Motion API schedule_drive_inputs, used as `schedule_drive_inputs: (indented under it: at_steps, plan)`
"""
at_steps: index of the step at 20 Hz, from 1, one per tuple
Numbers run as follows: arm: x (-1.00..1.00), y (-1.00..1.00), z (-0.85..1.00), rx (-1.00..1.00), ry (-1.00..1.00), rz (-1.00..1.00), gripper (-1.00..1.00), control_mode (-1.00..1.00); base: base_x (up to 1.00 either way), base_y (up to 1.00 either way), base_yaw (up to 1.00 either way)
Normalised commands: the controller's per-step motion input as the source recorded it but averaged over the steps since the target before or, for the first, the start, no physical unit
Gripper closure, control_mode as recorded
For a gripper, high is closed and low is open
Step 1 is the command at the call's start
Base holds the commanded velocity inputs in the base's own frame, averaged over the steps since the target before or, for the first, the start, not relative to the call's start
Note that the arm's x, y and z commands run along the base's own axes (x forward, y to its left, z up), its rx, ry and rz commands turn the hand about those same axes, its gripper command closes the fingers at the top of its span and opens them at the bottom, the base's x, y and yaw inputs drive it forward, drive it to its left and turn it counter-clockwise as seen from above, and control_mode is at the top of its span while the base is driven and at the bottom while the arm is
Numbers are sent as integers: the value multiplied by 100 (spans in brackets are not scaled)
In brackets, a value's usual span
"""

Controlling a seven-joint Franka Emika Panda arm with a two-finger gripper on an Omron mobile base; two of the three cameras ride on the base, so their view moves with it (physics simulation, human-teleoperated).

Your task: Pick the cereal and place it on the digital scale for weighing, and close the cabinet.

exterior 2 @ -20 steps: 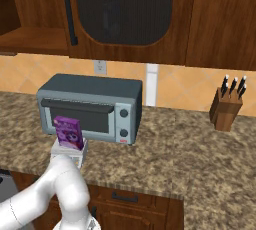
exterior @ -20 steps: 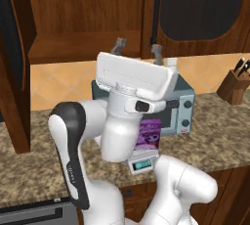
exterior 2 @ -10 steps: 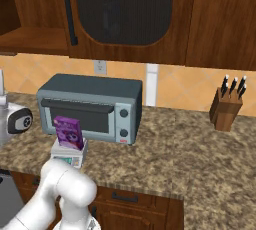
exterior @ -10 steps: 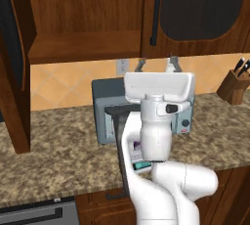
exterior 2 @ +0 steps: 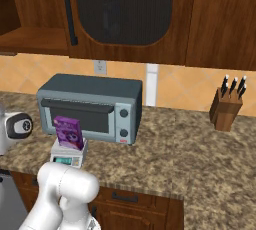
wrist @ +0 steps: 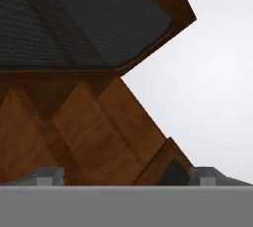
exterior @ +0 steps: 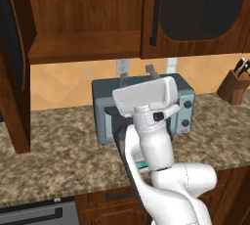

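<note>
The purple cereal box (exterior 2: 69, 132) stands upright on the small white digital scale (exterior 2: 67, 155), in front of the toaster oven. My arm hides nearly all of the scale (exterior: 142, 163) in the left base view. My gripper (exterior: 137, 72) is raised above the counter, fingers pointing up, open and empty, well apart from the cereal. The cabinet's left door (exterior: 12, 72) hangs open beside the bare shelf (exterior: 83, 48). Its right door (exterior: 195, 9) is shut. In the hand view my gripper (wrist: 126, 175) looks up at a dark arched door panel (wrist: 74, 18).
A grey toaster oven (exterior 2: 90, 106) sits at the back of the granite counter (exterior 2: 190, 159). A wooden knife block (exterior 2: 227, 108) stands far right. The shut door's black handle (exterior 2: 70, 11) runs vertically. Drawers lie below the counter edge.
My arm is still in front of the toaster oven, and the hand has turned. The cereal stays on the scale.
</note>
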Motion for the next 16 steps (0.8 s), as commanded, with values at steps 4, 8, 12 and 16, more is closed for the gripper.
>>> schedule_drive_inputs:
  at_steps: [4, 8, 12, 16]
  plan:
    - [0, 100, -45, -15, 0, -2, -100, -100, 0, 0, 0]
    - [-5, 84, -49, -20, -6, -2, -100, -100, 0, 0, 0]
    - [-19, 73, -32, -16, -23, -4, -100, -100, 0, 0, 0]
    - [-23, 62, -11, -14, -16, -4, -100, -100, 0, 0, 0]
